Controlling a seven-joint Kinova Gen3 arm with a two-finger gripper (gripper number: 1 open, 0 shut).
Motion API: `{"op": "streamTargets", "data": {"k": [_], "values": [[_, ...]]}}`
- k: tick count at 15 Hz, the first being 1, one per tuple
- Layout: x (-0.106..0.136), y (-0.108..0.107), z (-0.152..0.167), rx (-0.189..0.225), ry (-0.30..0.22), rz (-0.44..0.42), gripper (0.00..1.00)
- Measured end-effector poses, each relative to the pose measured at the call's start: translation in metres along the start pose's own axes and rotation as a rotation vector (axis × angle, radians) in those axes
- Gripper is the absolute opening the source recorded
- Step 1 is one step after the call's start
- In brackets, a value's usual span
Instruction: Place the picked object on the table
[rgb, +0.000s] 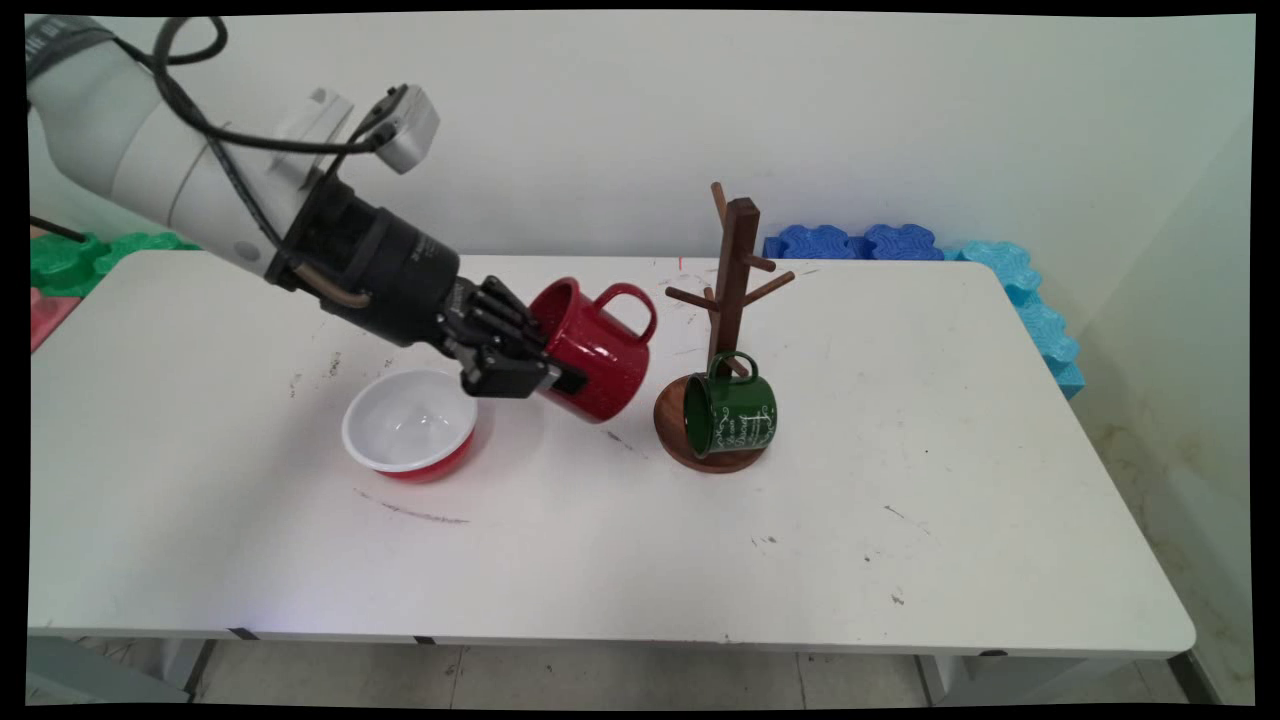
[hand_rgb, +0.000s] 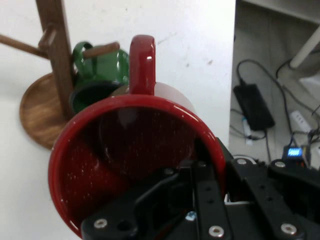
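White table (rgb: 900, 560), hand (rgb: 535, 365) gripping empty red mug (rgb: 600, 360)

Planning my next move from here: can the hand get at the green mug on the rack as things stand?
Probably not. The hand is shut on the red mug, one finger inside its rim, so it has no free grip. The green mug hangs by its handle on a low peg of the wooden rack, just beyond.

It looks like a robot lab: a white robot arm (rgb: 150, 150) works at a bare white counter (rgb: 600, 540), with foam mats (rgb: 860, 242) by the wall and cables (hand_rgb: 260, 107) on the floor.
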Motion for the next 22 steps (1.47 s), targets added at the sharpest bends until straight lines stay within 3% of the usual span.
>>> {"op": "streamTargets", "data": {"k": [22], "values": [[-0.035,-0.069,0.01,0.126,-0.216,0.254,0.0]]}}
